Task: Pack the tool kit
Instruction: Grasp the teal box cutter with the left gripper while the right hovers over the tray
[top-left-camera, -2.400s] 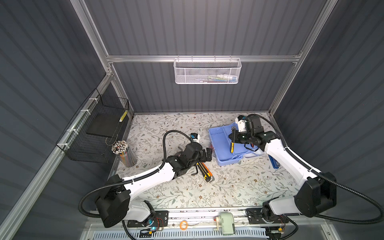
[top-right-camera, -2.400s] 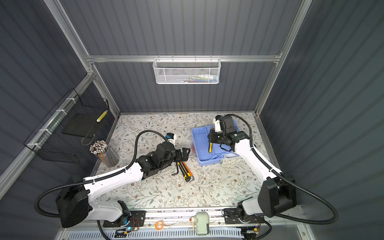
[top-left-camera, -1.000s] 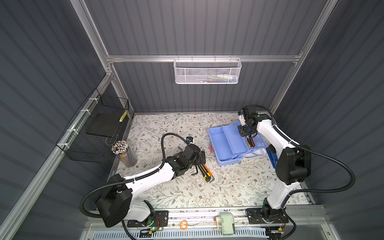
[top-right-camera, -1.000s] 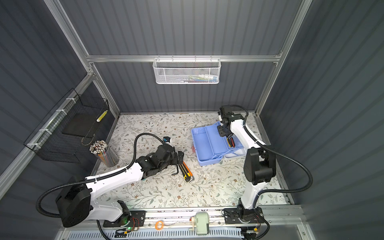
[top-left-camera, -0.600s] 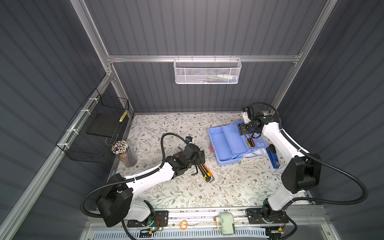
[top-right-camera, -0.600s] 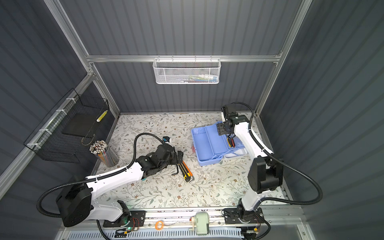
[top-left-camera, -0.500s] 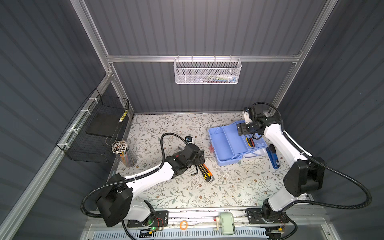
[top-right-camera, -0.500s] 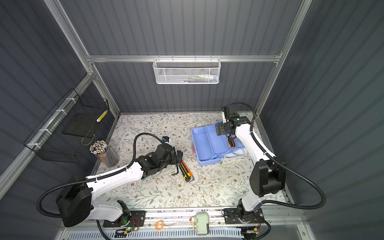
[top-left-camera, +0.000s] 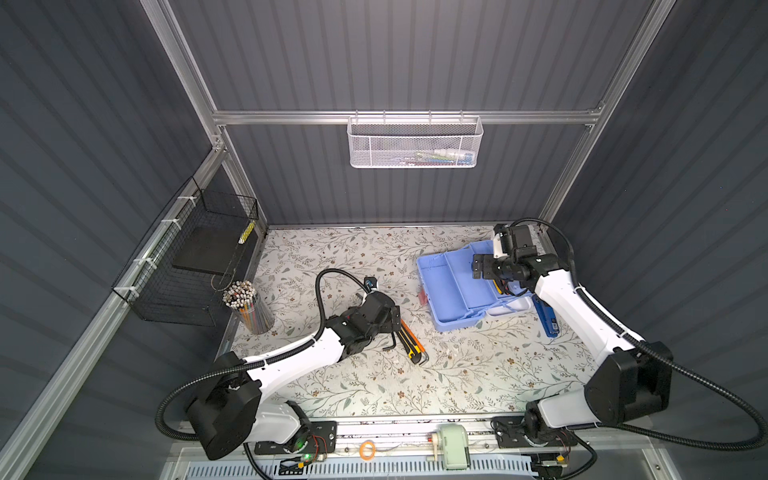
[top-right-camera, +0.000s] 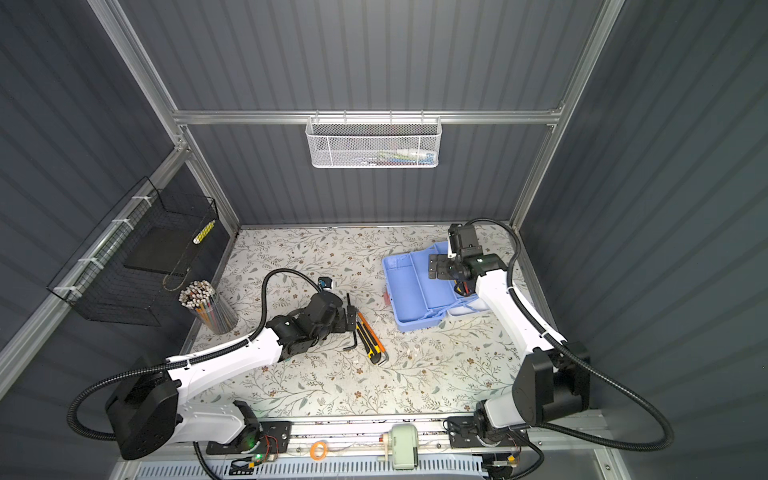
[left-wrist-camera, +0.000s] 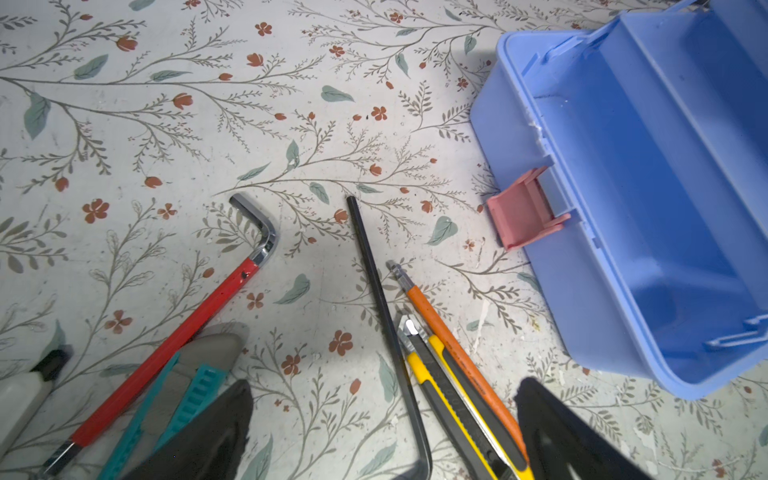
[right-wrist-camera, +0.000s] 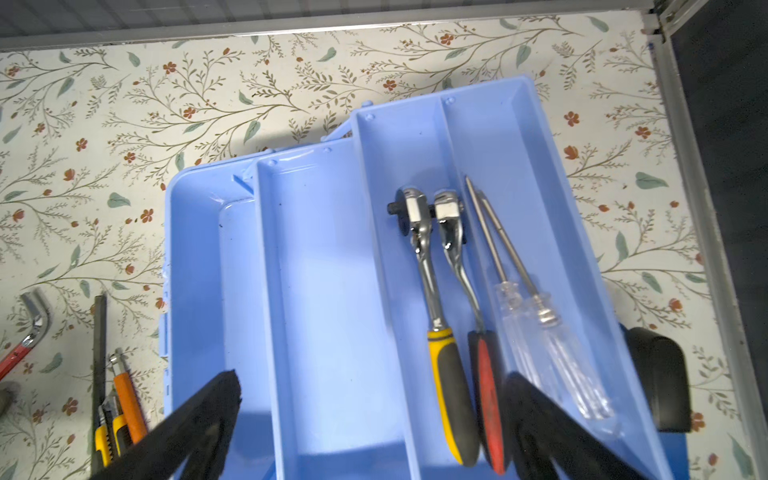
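On the left, the left gripper (left-wrist-camera: 384, 390) hovers low over the floral mat (top-left-camera: 457, 374) with its jaws spread wide, holding nothing. Below it lie the tools not yet packed: a teal-and-grey utility knife (left-wrist-camera: 195, 374), a red hex key (left-wrist-camera: 199, 316), a black hex key (left-wrist-camera: 374, 282), and a yellow utility knife (left-wrist-camera: 453, 399) touching an orange hex key (left-wrist-camera: 453, 345). All of these are on the mat just left of the tool kit (top-left-camera: 449, 291). The kit stands open toward the far right of the mat, its pink latch (left-wrist-camera: 523, 208) hanging loose, its white lid (top-left-camera: 509, 307) folded back and its deep base apparently empty. Its raised tray (right-wrist-camera: 519, 145) already holds two ratchets (right-wrist-camera: 432, 282) and two clear-handled screwdrivers (right-wrist-camera: 536, 324). Over the trays hangs the right gripper (right-wrist-camera: 370, 382), jaws wide apart and empty. A blue tool (top-left-camera: 547, 320) lies on the mat right of the kit. I judge the packing under half done: six tools remain, then closing and latching.
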